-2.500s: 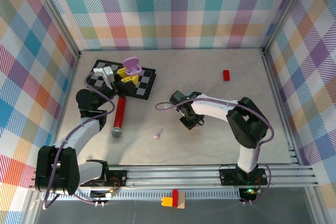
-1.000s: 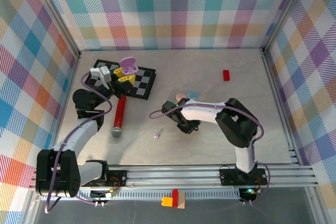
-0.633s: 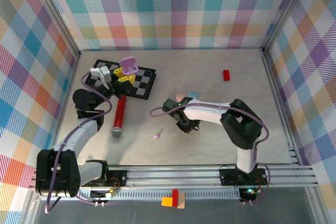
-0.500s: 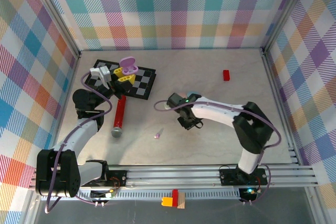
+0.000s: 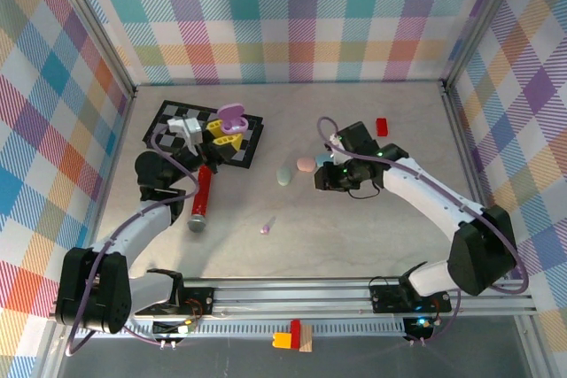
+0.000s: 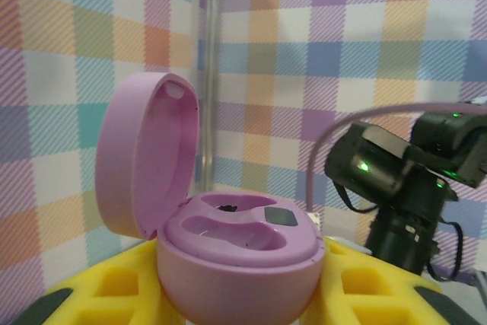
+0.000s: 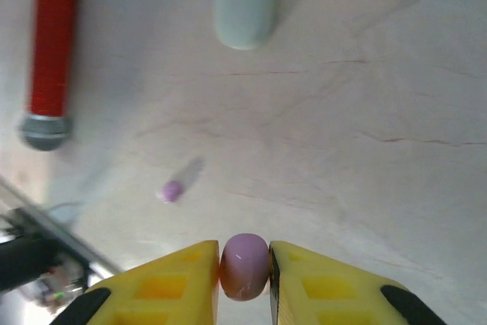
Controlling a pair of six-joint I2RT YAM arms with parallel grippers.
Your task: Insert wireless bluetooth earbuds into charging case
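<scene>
- At the far left, my left claw (image 6: 240,298) is clamped on the open purple case (image 6: 228,241). Its lid tips up to the left in the wrist view. From above, the case (image 5: 232,115) hangs over the checkered mat (image 5: 170,119), which lies near the foot of the left wall (image 5: 53,86).
- The red cylinder (image 5: 202,192) lies along my left arm, its far end at the mat's near edge and its grey end toward me.
- Right of that, a loose purple earbud (image 5: 265,228) lies alone on the tabletop (image 5: 425,121). It is well apart from the cylinder and the cases, with bare surface around it down to the near rail.
- At mid-table I see the pale green case (image 5: 283,173), the pink case (image 5: 306,165) and the blue case (image 5: 322,159) in a short row, close together.
- My right claw (image 7: 243,268) pinches a second purple earbud (image 7: 243,262) between its yellow fingertips. It is lifted off the surface, just on the near side of the blue case from above.
- A red block (image 5: 382,127) sits further right, and bare tabletop runs on to the right wall.
</scene>
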